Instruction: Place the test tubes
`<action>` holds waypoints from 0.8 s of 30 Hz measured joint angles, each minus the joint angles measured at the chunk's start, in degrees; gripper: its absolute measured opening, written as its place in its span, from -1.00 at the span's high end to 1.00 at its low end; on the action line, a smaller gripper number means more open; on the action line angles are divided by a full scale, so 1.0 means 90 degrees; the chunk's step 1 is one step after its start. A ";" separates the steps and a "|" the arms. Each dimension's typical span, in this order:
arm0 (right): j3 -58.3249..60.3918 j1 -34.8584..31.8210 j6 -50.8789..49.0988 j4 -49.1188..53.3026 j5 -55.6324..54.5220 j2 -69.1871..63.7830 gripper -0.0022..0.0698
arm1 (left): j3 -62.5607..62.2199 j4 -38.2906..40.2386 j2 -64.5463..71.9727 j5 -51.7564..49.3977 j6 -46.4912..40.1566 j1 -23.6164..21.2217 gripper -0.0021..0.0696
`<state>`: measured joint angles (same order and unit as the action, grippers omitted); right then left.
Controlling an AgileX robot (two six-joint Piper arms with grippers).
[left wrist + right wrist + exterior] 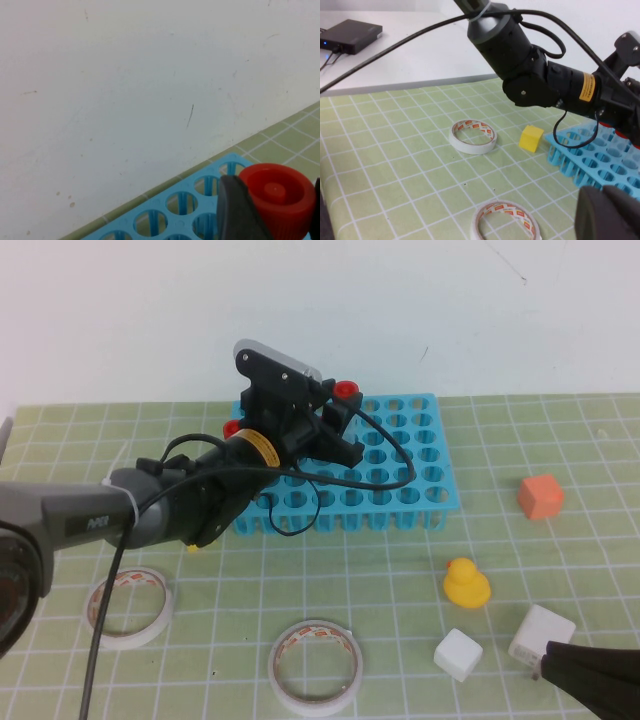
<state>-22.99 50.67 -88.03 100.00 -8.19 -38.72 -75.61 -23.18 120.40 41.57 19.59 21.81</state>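
Observation:
A blue test tube rack (405, 475) stands at the back middle of the green mat. My left gripper (344, 405) hangs over the rack's rear rows, shut on a test tube with a red cap (346, 388). In the left wrist view the red cap (280, 192) sits between the dark fingers (239, 212), above the rack's holes (165, 217). A second red cap (231, 427) shows at the rack's left end, partly hidden by the arm. My right gripper (585, 672) is shut and holds nothing, low at the front right corner.
An orange cube (541, 496) lies right of the rack. A yellow duck (466, 583) and two white blocks (458, 653) (542, 633) are near the right gripper. Two tape rolls (128, 606) (315, 663) lie in front. A yellow cube (531, 138) sits by the rack's left end.

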 joint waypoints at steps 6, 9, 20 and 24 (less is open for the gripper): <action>0.0000 0.0000 0.0000 0.0000 0.0000 0.0000 0.94 | -0.0040 0.0000 0.0076 0.0108 0.0011 0.0000 0.22; 0.0000 0.0000 0.0000 0.0000 0.0000 0.0000 0.94 | -0.0054 0.0000 0.0087 0.0108 0.0011 0.0000 0.22; 0.0000 0.0000 0.0010 0.0000 0.0051 0.0000 0.94 | -0.0054 0.0000 0.0091 0.0122 0.0011 0.0000 0.22; 0.0000 0.0000 0.0010 0.0000 0.0157 0.0000 0.94 | -0.0054 0.0000 0.0091 0.0122 0.0011 0.0000 0.22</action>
<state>-22.99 50.67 -87.94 100.00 -6.78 -38.72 -76.10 -23.18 121.22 42.67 19.69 21.81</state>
